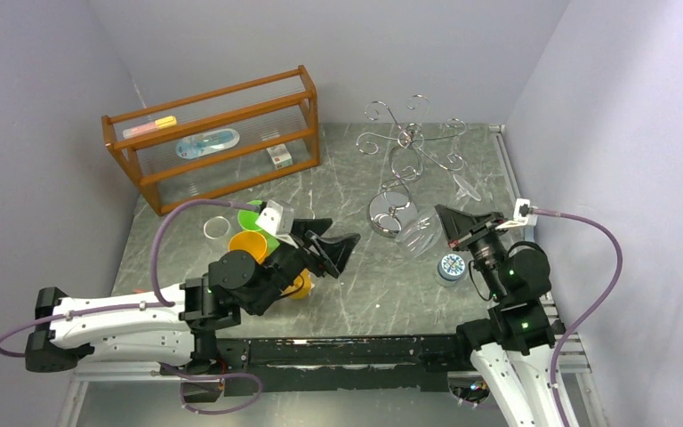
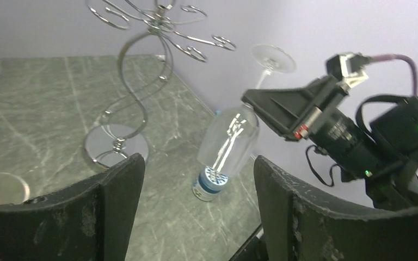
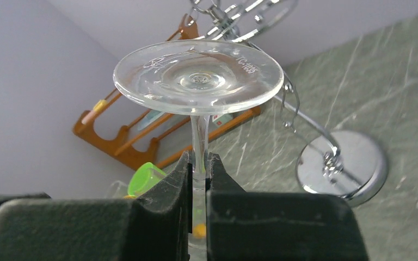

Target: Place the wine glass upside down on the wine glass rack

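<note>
Veined grey stone table (image 1: 356,302) | right fingers (image 3: 160,217) pinch clear wine glass (image 3: 198,76) stem — left fingers (image 2: 114,201) spread

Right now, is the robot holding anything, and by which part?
The right tool is shut on the glass, gripping it by the stem. The left tool is open and holds nothing.

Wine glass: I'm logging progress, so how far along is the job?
Done: right gripper is shut on the glass stem, foot up. In hand: glass held beside the rack, not on it. To do: hang it on a rack arm; left gripper is open, empty.
</note>
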Available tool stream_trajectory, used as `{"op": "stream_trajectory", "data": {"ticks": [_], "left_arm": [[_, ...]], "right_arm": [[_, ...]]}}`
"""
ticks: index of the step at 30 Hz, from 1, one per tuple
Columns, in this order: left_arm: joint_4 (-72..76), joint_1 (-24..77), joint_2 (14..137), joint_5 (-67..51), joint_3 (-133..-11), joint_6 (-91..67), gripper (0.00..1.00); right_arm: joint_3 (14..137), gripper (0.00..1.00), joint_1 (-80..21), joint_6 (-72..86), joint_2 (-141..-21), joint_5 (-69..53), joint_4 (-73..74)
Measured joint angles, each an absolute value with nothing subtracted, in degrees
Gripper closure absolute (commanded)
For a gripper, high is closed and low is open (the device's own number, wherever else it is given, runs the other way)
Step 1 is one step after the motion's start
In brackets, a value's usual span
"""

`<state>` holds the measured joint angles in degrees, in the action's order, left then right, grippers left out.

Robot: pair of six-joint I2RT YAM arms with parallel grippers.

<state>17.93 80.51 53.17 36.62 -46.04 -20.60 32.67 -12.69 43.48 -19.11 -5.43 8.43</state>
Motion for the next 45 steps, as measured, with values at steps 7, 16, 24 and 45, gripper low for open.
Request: {"op": "stream_trajectory", "data": {"ticks": [7,16,24,45], "left_arm": [[11.73,80.51,51.11,40.97,-48.93,-19.20,0.21],[6.96,80.51,51.92,42.87,-51.81,-18.87,0.19],[5.43,80.51,52.42,45.08,-53.95,-18.90,0.14],[5.08,80.51,56.27,46.98,-53.52,-18.87,0.13]], "right_arm": [[31.35,1.00,-12.69,30.68,-16.49,-8.69,3.64],[32.12,1.00,-12.71,18.70,-23.27,-18.17,-2.66],[32.12,1.00,-12.69,16.05,-32.25,-22.15,-8.73],[32.12,1.00,-13.17,24.97,-44.56,-17.56,-22.02]]}}
